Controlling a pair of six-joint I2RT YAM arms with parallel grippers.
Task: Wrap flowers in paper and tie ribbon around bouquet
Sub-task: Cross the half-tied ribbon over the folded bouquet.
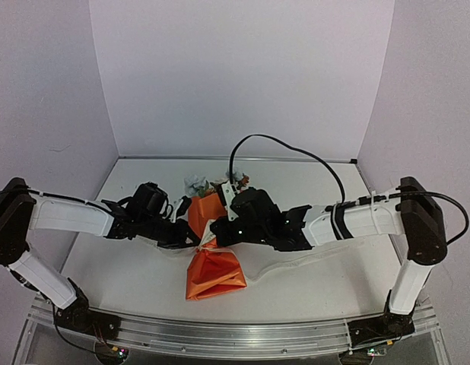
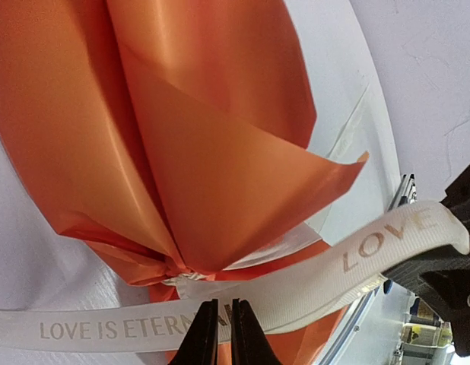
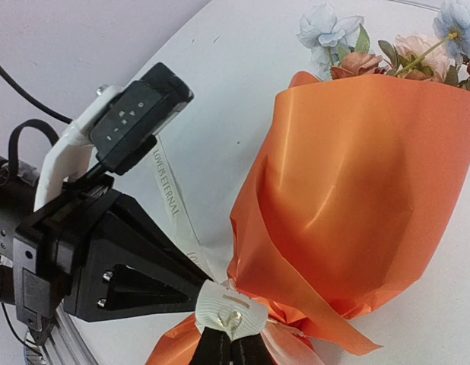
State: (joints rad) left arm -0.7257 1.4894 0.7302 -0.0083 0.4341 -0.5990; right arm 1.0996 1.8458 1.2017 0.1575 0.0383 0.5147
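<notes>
At the bouquet's [image 3: 349,198] waist, left gripper [image 2: 221,323] and right gripper [image 3: 229,334] pinch the ribbon [image 2: 311,281], jaws near-closed.

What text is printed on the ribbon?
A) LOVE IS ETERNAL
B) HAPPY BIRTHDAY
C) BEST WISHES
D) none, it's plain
A: the ribbon reads LOVE IS ETERNAL in the right wrist view, where it runs beside the bouquet; the left wrist view shows the same words, partly covered.

The bouquet [image 1: 216,277] lies on the table [image 1: 128,281], flowers [image 1: 195,182] at its far end; ribbon [image 2: 296,293] crosses its waist, seemingly looped, trailing right of it
</notes>
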